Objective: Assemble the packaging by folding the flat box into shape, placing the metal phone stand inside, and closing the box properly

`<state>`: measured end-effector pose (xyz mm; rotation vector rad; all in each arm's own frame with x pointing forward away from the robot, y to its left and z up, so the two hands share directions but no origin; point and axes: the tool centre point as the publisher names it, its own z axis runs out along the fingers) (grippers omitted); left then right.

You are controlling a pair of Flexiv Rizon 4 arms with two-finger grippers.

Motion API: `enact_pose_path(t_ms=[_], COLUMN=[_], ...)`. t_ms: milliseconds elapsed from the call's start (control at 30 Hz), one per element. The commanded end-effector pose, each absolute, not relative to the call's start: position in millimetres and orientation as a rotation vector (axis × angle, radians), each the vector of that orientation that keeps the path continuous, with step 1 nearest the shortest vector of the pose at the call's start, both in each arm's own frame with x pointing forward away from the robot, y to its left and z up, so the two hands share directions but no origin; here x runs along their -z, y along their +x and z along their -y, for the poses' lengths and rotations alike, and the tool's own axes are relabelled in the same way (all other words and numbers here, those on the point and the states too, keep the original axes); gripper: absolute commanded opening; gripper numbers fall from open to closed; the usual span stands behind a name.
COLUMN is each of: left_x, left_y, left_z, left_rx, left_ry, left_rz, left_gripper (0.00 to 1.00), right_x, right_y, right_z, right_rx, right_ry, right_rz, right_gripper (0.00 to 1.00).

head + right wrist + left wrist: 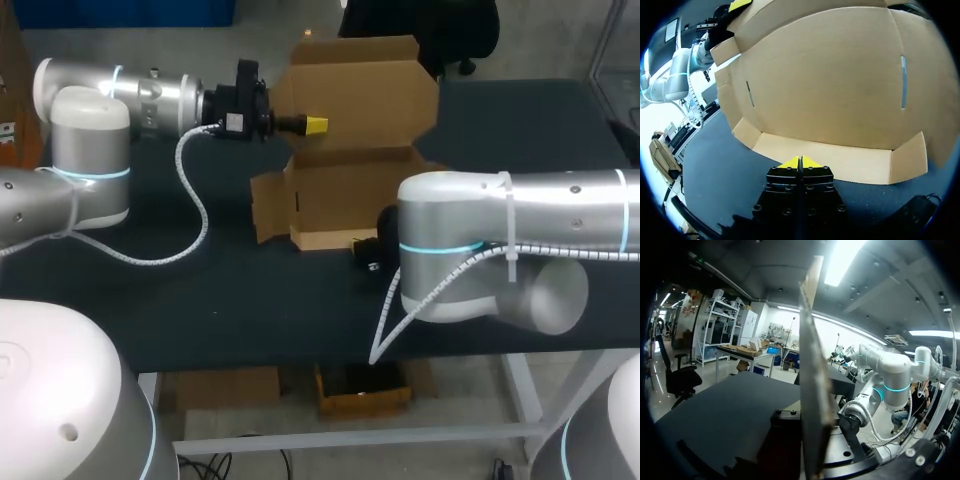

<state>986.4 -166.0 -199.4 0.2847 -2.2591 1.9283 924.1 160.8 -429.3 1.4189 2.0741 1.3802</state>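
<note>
Left gripper [312, 125] is pinching the upper left edge of the lid [360, 90] of the cardboard box [350, 195], with one yellow tip showing against the lid's face. In the left wrist view the cardboard panel [812, 390] runs edge-on straight between this gripper's black fingers, one on each side.

The box stands open on the dark worktop [200, 300], towards its far middle. Its lid is raised upright behind the tray part, and a loose side flap [265, 205] is splayed out on the left. From the right wrist view the wide inner panel shows two narrow slots [903, 82], with a low front wall [820, 157] along the near side and a short tab at each end.

Right gripper [800, 162] has its yellow tips pressed together with nothing between them. It sits low over the worktop, with its tips right up against the box's front wall. A dark part of the gripper's own hardware shows beside it, too dim to make out.

The left arm [90, 160] comes in along the far left, with a white coiled cable [195, 215] drooping from its wrist onto the worktop. The right arm [520, 225] crosses from the right, its elbow in front of the box's right end.
</note>
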Motion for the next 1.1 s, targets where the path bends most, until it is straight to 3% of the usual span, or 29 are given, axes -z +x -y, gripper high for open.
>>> enact_pose_path(t_ms=[33,1100], left_x=[201.8,225.3], left_y=[976.5,952.5], left_z=[165.9,166.3], left_rx=[-1.927,-1.884], left_ry=[0.297,0.332], left_rz=[2.265,2.221], left_gripper=[0.0,0.0], right_x=[433.8,433.8], right_y=[923.9,923.9], right_z=[-165.1,-165.1], right_rx=[-1.376,-1.376], right_ry=[1.419,1.419], right_rz=[-2.063,-2.063], right_gripper=[0.0,0.0])
